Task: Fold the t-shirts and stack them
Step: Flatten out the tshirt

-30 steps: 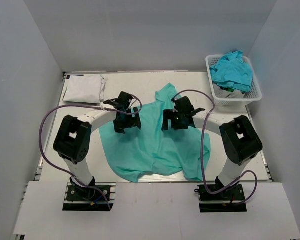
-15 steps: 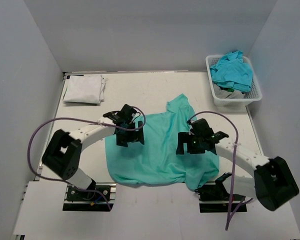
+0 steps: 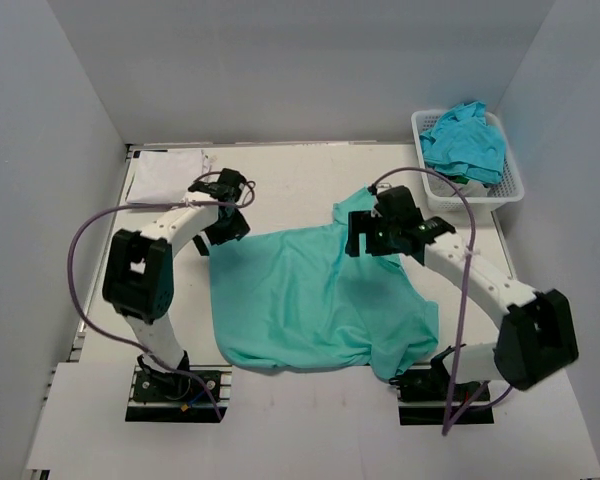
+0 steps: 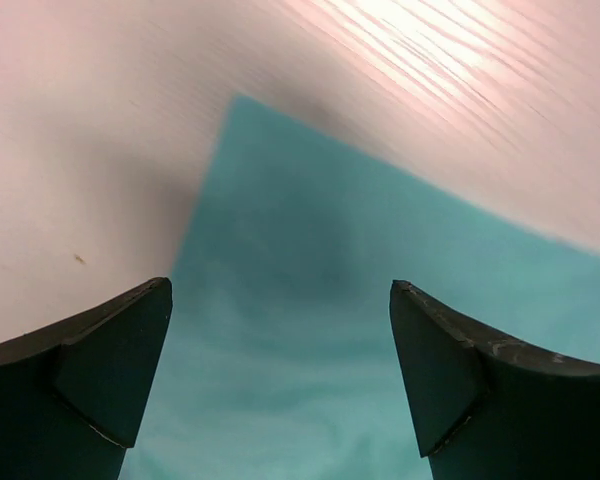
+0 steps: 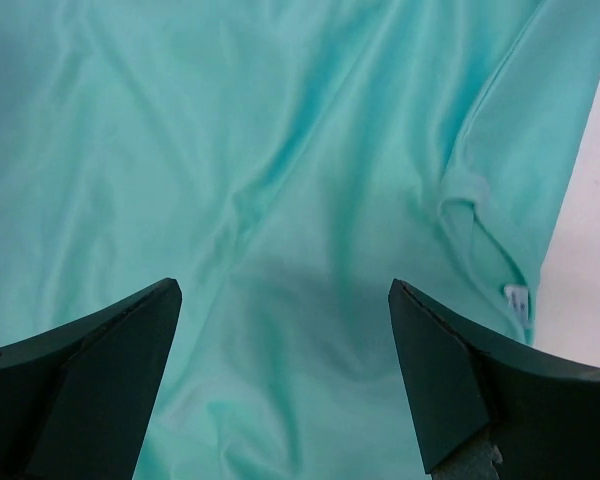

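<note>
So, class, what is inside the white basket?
Crumpled teal t-shirts fill the basket, with some grey-white cloth showing beneath them. Anything deeper is covered.

Where things lie
Centre: teal cloth t-shirt (image 3: 310,300); far left: folded white cloth t-shirt (image 3: 165,177); far right: white plastic lattice basket (image 3: 432,190).

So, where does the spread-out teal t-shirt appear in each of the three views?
Top external: the teal t-shirt lies spread at the middle of the table.
Left wrist: only one corner of it shows, in the lower middle and right.
Right wrist: it fills nearly the whole picture.
Shared landmark: the white table, bare above and left of the corner in the left wrist view, a strip at the right edge in the right wrist view.
</note>
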Controlling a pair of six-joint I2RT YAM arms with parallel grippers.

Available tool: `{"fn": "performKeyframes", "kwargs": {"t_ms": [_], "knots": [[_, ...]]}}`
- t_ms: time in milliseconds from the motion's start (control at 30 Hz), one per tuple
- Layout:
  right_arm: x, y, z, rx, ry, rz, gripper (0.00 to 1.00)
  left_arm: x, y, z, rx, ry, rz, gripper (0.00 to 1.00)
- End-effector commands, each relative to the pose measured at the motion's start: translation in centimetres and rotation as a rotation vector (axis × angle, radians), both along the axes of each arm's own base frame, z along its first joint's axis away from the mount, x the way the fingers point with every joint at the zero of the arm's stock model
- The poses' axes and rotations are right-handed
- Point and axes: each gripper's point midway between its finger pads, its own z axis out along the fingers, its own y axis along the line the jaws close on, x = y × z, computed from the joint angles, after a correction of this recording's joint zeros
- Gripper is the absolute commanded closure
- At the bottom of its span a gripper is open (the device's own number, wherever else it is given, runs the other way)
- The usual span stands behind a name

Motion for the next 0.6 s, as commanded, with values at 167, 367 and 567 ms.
{"fn": "performKeyframes", "kwargs": {"t_ms": [167, 367, 567], "knots": [[4.6, 1.6, 0.7, 0.063, 0.035, 0.003, 0.1, 3.4, 4.3, -3.2, -0.02, 0.001, 0.191, 0.0], [4.6, 1.5, -0.1, 0.073, 0.058, 0.019, 0.1, 4.8, 3.5, -4.7, -0.13, -0.036, 0.205, 0.0], [4.3, 0.8, -0.6, 0.076, 0.067, -0.002, 0.1, 4.9, 3.8, -5.7, -0.136, -0.048, 0.223, 0.0]]}}
